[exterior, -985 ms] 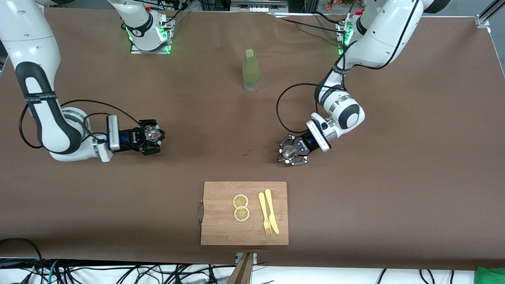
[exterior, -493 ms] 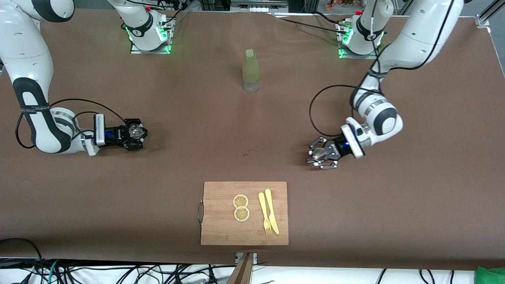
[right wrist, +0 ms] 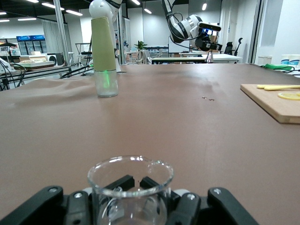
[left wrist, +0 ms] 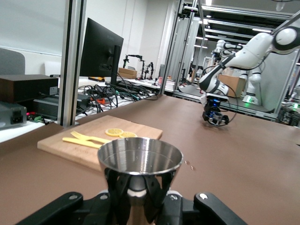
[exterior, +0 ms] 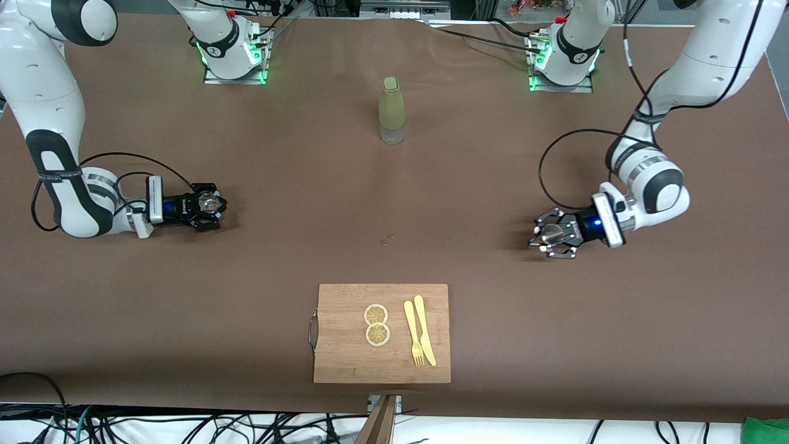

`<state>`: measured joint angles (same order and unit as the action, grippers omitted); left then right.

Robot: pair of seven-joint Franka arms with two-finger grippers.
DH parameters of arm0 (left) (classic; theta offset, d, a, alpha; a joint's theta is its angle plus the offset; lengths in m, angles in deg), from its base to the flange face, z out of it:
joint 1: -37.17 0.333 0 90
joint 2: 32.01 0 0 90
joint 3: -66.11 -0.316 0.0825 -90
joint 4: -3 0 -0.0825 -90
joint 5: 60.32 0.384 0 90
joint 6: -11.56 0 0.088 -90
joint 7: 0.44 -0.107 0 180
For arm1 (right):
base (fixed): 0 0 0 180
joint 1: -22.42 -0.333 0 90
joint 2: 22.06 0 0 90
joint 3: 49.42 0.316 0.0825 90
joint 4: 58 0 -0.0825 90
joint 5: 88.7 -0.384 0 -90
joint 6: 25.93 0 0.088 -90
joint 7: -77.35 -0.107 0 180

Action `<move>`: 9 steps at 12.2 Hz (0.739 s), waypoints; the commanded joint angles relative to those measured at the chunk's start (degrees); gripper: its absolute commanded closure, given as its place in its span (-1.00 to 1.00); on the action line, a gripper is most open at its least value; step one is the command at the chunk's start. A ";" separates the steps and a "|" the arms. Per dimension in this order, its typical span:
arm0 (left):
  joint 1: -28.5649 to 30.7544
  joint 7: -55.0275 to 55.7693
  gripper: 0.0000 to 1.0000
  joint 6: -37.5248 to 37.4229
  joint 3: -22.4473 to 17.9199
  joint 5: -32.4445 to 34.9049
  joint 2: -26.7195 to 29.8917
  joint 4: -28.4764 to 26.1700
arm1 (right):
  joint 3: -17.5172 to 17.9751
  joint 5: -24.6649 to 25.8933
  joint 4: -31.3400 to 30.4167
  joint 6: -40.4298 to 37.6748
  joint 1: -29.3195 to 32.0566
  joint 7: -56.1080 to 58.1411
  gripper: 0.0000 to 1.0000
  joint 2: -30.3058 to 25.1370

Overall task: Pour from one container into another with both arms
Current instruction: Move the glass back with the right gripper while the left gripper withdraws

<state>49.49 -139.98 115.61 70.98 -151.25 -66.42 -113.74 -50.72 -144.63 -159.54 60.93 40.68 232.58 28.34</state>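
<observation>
Left gripper [exterior: 550, 236], low over the brown table [exterior: 296, 203], clasps a shiny conical metal cup [left wrist: 140, 158]. Right gripper [exterior: 208, 206], well apart, clasps a clear glass cup [right wrist: 130, 185]. A green bottle [exterior: 391, 110] stands between them.

— Room between the two hands?
— Wide bare bench [exterior: 296, 203] there; only two tiny specks [exterior: 386, 239] near the middle, no hindrance.
— Toward the bases?
— Blocked at mid-bench by an upright green bottle [exterior: 391, 110], standing alone; open on either side of it.
— Nearer the front camera?
— Taken up by a wooden board [exterior: 345, 345] carrying lemon slices [exterior: 376, 324], a fork [exterior: 412, 333] and a knife [exterior: 425, 330]; low, passable above.
— The ends?
— Held by the left hand [exterior: 550, 236] with a metal cup [left wrist: 140, 159] and the right hand [exterior: 206, 206] with a glass [right wrist: 130, 180], each low over the bench, well apart from bottle and board.
</observation>
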 commanded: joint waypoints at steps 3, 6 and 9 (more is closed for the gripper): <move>8.66 1.03 1.00 -5.34 0.50 11.18 1.10 -2.35 | -1.24 1.08 0.64 -0.73 0.72 2.71 0.89 1.45; 14.73 0.68 1.00 -8.07 0.41 18.39 0.49 -2.27 | -1.33 0.91 0.81 -0.73 0.72 2.97 0.88 2.94; 17.03 -1.77 1.00 -8.34 0.41 22.28 -0.22 -2.61 | -1.42 0.82 0.99 -0.73 0.81 2.97 0.85 3.03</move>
<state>65.71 -139.89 108.10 70.70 -130.50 -66.56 -115.78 -52.14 -144.31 -159.16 60.57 41.09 232.94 29.83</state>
